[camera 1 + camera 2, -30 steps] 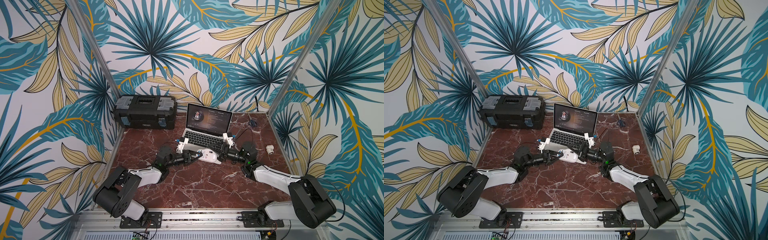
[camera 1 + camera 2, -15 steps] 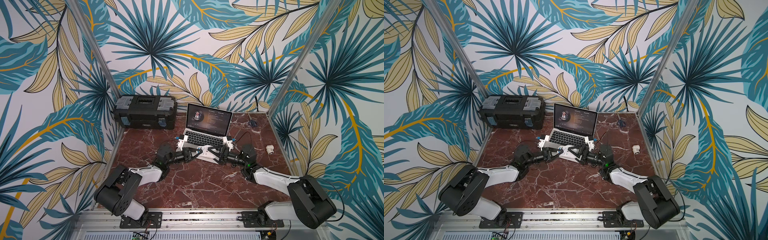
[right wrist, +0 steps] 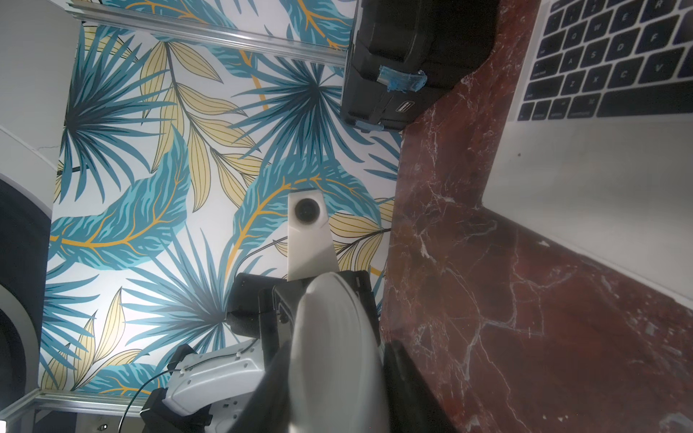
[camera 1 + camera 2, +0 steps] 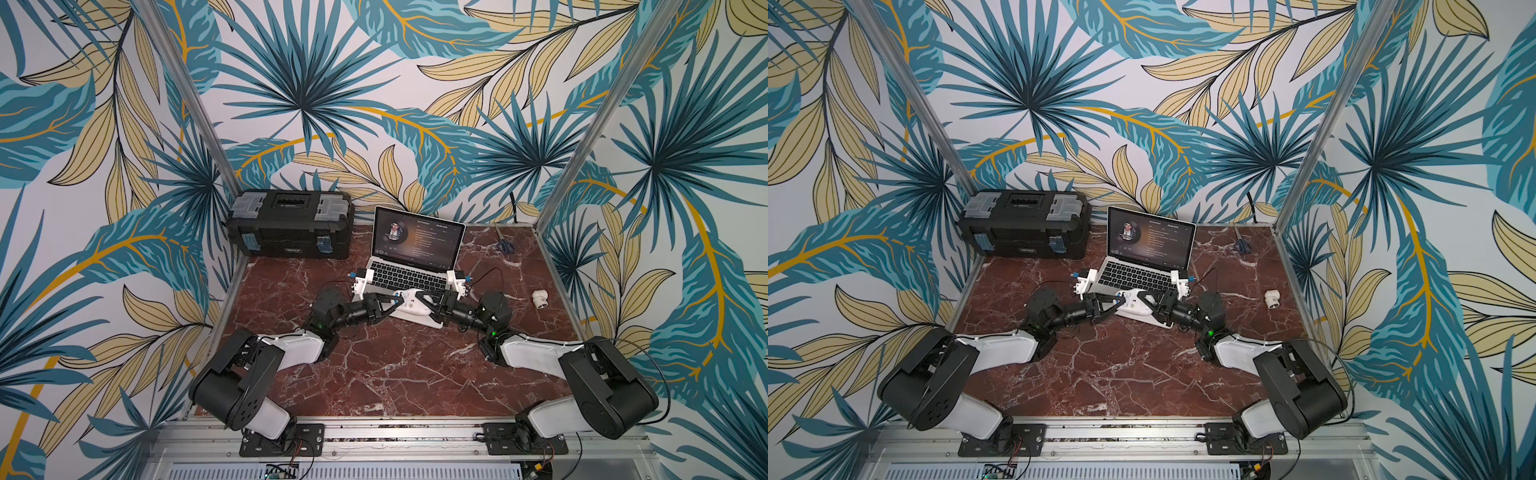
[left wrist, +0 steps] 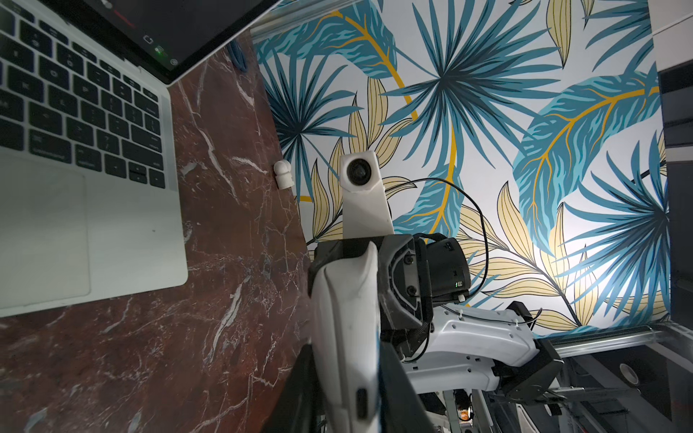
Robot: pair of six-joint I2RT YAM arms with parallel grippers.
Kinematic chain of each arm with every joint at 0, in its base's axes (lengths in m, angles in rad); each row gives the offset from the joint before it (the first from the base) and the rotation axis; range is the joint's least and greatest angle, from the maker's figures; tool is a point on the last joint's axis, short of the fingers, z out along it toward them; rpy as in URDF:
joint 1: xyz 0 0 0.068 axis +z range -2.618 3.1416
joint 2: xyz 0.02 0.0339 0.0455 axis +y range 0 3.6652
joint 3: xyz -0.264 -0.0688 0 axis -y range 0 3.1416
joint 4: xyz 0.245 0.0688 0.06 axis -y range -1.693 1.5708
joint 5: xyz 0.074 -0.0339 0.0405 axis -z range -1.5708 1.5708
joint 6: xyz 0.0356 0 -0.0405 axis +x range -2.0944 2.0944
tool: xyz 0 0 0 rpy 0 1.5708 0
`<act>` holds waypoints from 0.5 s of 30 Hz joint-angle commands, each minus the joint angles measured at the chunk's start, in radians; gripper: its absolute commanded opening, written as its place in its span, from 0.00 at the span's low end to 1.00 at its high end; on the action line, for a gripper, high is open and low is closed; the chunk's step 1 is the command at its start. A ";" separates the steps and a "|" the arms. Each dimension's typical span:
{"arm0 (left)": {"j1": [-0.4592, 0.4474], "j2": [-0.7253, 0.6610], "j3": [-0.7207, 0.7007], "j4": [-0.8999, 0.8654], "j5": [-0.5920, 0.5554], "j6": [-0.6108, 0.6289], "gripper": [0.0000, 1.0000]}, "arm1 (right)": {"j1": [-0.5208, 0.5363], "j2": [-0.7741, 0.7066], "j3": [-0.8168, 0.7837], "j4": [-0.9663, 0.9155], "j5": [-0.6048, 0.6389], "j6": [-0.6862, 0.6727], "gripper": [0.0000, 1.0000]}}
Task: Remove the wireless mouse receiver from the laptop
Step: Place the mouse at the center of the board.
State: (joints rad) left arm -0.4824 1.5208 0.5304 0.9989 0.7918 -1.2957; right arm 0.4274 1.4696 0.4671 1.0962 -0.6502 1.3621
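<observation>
Palm-leaf wallpaper walls in the red marble table (image 4: 395,374), where a black toolbox (image 4: 291,224) sits at the back left, a blue-handled tool (image 4: 505,245) at the back right and a small white fitting (image 4: 540,298) near the right edge. Between them your laptop (image 4: 409,274) stands open, screen lit. At its front edge your left pincer (image 4: 398,301) and right pincer (image 4: 422,301) meet nose to nose, each pinching one end of a white mouse (image 4: 409,307), which hides part of the trackpad in both top views.

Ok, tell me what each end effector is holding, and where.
White plastic computer mouse: left end effector grips one end, right end effector the opposite end.
</observation>
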 commanded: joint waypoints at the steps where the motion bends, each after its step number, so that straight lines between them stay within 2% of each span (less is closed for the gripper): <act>1: -0.004 0.006 0.036 0.056 0.009 0.039 0.00 | 0.014 0.018 -0.019 0.104 0.027 0.062 0.31; 2: -0.004 0.007 0.036 0.055 0.009 0.041 0.00 | 0.016 0.018 -0.019 0.107 0.035 0.068 0.31; 3: -0.004 0.007 0.036 0.056 0.010 0.042 0.00 | 0.016 0.017 -0.020 0.108 0.044 0.074 0.38; 5: -0.003 0.008 0.036 0.056 0.009 0.042 0.00 | 0.016 0.009 -0.025 0.102 0.070 0.083 0.63; 6: -0.004 0.008 0.035 0.058 0.009 0.042 0.00 | 0.017 0.002 -0.027 0.098 0.081 0.084 0.65; 8: -0.003 0.008 0.036 0.057 0.009 0.043 0.00 | 0.017 -0.013 -0.025 0.085 0.091 0.081 0.64; 11: -0.004 0.009 0.038 0.056 0.009 0.044 0.00 | 0.019 -0.029 -0.028 0.061 0.110 0.074 0.45; 15: -0.004 0.010 0.039 0.054 0.010 0.047 0.00 | 0.020 -0.045 -0.046 0.060 0.152 0.082 0.32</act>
State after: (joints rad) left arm -0.4835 1.5211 0.5327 1.0103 0.7906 -1.2896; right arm 0.4416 1.4517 0.4393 1.1442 -0.5465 1.4124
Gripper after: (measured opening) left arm 0.257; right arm 0.364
